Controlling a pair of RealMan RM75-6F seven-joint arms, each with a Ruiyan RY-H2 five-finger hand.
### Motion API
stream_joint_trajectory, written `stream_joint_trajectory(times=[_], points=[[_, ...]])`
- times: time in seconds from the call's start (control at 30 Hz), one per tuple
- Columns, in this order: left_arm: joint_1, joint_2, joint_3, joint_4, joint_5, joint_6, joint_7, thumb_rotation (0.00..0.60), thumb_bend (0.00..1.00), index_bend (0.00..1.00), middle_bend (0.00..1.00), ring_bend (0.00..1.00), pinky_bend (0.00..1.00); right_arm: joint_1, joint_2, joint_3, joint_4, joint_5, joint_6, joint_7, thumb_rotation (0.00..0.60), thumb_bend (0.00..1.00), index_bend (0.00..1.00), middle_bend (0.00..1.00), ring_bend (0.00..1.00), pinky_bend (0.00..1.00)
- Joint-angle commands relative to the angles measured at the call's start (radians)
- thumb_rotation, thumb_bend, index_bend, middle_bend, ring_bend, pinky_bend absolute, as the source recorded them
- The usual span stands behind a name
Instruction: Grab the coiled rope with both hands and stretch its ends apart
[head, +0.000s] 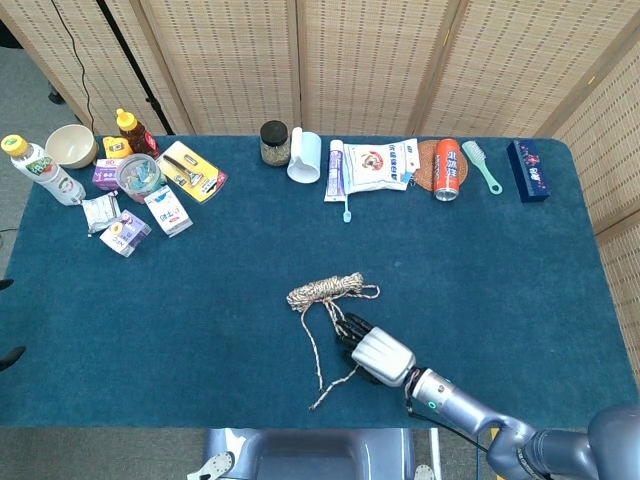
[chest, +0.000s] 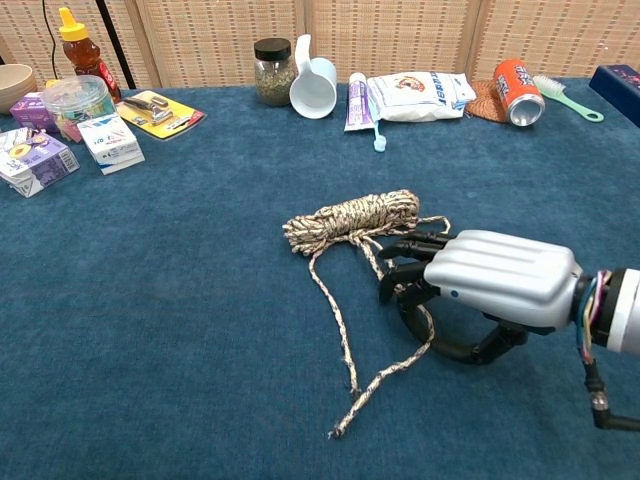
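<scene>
Since only one robot hand shows in full, the entry lists risks first, positions second.

Risk 1: the right robot hand (chest: 478, 290) has its dark fingers (chest: 405, 268) curled down over one loose strand of the coiled rope (chest: 352, 219); a pull from here may drag the whole bundle across the table (chest: 150, 330) instead of paying out an end, since nothing anchors the coil.

Risk 2: the strand under the fingers may be mid-length, not an end; the frayed tips lie nearer the robot than the coil, so stretching from this point could tighten a tangle.

Risk 3: the left robot hand shows only its fingertips, at the left edge of the head view; without it the stretch cannot be made.

Hand state: right robot hand partly closed, palm down, fingers hooked at or around the strand. Whether the strand is truly pinched I cannot tell.

Position, all relative to the coiled rope: the bundle lies mid-table. The right robot hand sits just beside it, on the robot's near right, its fingertips reaching the strands that trail from the bundle, clear of the wound part itself. Two tails run from the coil toward the robot, one passing beneath the hand.
</scene>
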Motion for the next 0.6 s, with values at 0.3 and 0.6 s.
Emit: stream_joint_trajectory(times=[0.3,0.6], points=[[-0.053,-0.01,0.022,0.003,0.097,-0.059,0.059,0.6,0.13,0.21,0.06,0.06,0.0,-0.032,0.043,0.016,-0.069,0.024,0.044,-0.025,0.6,0.5,0.6,0.27,0.03,0.0],[-0.131,-0.038,0.028,0.032,0.198,-0.124,0.094,0.6,0.14,0.27,0.07,0.08,0.0,-0.054,0.064,0.024,-0.11,0.039,0.062,-0.052,0.6,0.5,0.6,0.27,0.04,0.0]])
